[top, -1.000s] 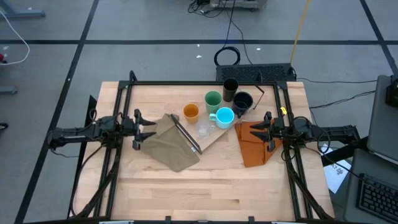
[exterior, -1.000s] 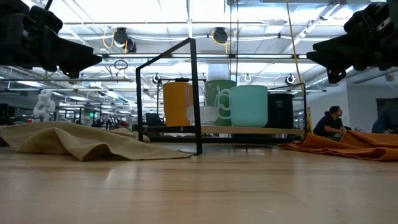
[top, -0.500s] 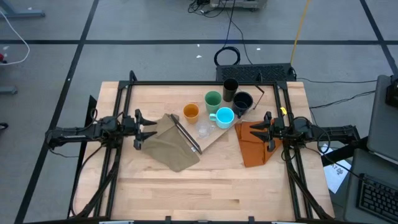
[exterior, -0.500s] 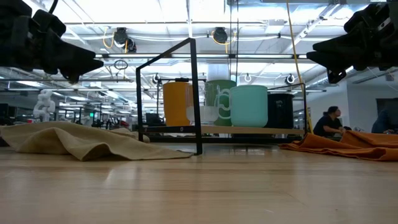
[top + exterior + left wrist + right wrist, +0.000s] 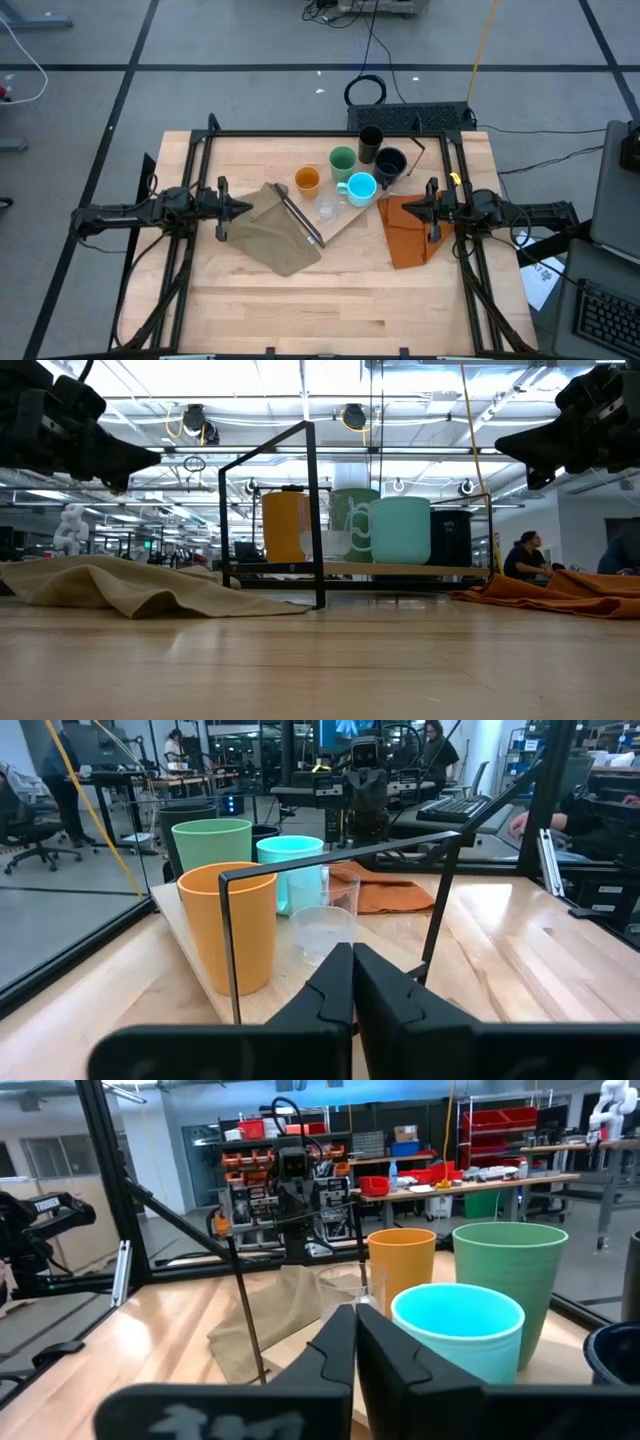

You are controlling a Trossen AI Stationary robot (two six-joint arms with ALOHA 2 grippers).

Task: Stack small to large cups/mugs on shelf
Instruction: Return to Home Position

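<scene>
On the pale plywood shelf, lying slantwise at the table's middle, several cups stand on their bases. They are an orange cup, green cup, cyan mug, black tumbler, dark mug and tiny clear cup. The shelf's black frame rises at its near-left end. My left gripper hangs shut at the table's left, pointing level at the cups. Opposite it, my right gripper is shut at the right. Neither touches anything.
An olive-tan cloth lies beside the shelf's frame end, under my left gripper's tip. An orange folded cloth lies below my right gripper. Black rails frame the tabletop. Bare wood spreads over the near half. A person sits beyond the table.
My left gripper has shut from half open, its fingers now meeting in a point. My right gripper has closed its smaller gap. Both arms have stayed where they were, and the cups, shelf and cloths have not moved.
</scene>
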